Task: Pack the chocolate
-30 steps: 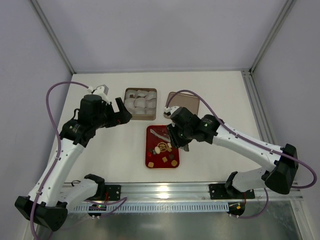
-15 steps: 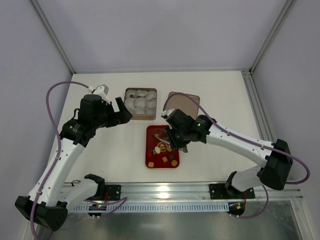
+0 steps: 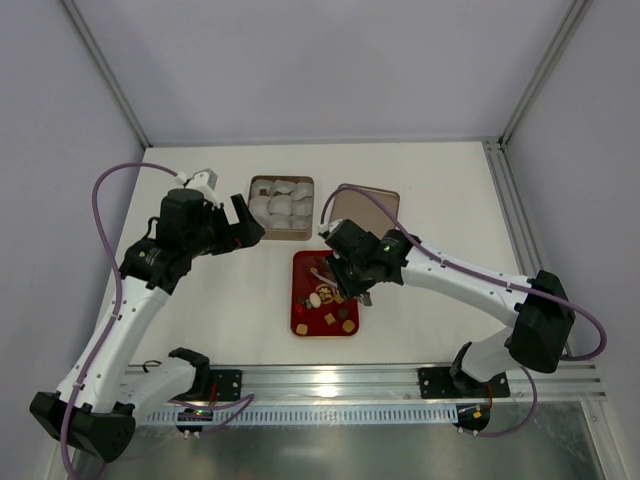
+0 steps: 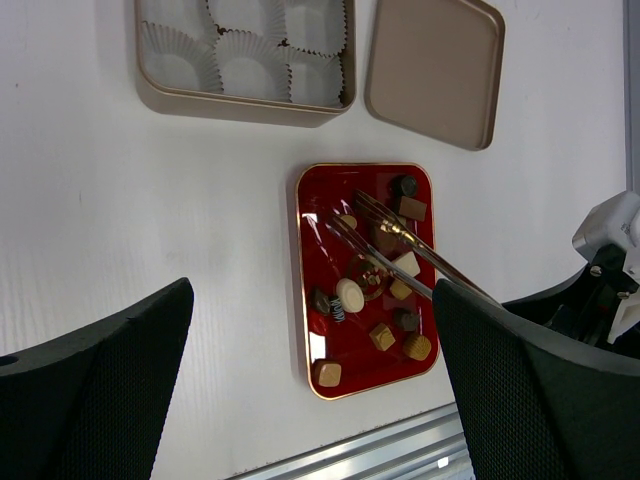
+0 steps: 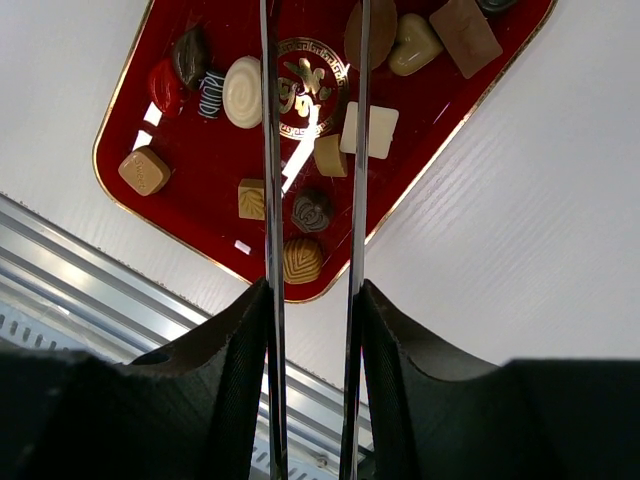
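The right end effector [image 5: 315, 290] is clamped on a pair of metal tongs [image 5: 271, 200], one thin arm lying along each finger, and the tongs reach over the red tray [image 4: 314, 260]. The left end effector [image 3: 226, 200] hangs with its jaws spread wide and nothing between them, above bare desk to the left of the box.

The desk [image 4: 150, 200] is a plain white board. The chocolate [image 5: 243, 92] lies loose in the tray: dark, tan and cream pieces, mostly in its nearer half. Beyond the tray sits a gold box [image 4: 245, 108] lined with white paper cups [image 4: 245, 75], and its lid [image 4: 432, 70] lies flat just beside it on the right.

Pale lilac walls [image 3: 320, 70] close the space on three sides, with slim metal posts [image 3: 540, 75] in the corners. An aluminium rail [image 3: 330, 380] runs along the near edge.
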Available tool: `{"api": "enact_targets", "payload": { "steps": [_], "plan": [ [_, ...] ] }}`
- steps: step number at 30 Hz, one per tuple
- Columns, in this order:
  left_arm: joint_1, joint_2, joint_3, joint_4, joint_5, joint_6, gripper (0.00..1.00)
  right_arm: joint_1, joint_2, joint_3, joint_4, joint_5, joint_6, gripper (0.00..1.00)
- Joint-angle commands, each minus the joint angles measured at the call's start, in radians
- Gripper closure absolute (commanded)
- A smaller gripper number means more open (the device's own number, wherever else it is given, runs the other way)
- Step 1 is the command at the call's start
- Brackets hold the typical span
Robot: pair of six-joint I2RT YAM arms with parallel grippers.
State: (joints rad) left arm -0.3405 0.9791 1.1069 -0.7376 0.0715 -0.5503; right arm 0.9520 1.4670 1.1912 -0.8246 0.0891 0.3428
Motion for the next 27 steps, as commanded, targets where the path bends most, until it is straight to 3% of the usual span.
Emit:
{"api": "enact_targets", "payload": {
  "steps": [1, 27],
  "plan": [
    [-0.002, -0.016, -0.004, 0.032, 0.001, -0.002, 0.00, 0.004, 0.007, 0.041, 0.025, 0.018, -0.010, 0.59],
    [-0.003, -0.033, -0.010, 0.033, -0.007, 0.001, 0.00, -0.010, -0.036, 0.091, -0.011, 0.001, -0.010, 0.68]
  ]
}}
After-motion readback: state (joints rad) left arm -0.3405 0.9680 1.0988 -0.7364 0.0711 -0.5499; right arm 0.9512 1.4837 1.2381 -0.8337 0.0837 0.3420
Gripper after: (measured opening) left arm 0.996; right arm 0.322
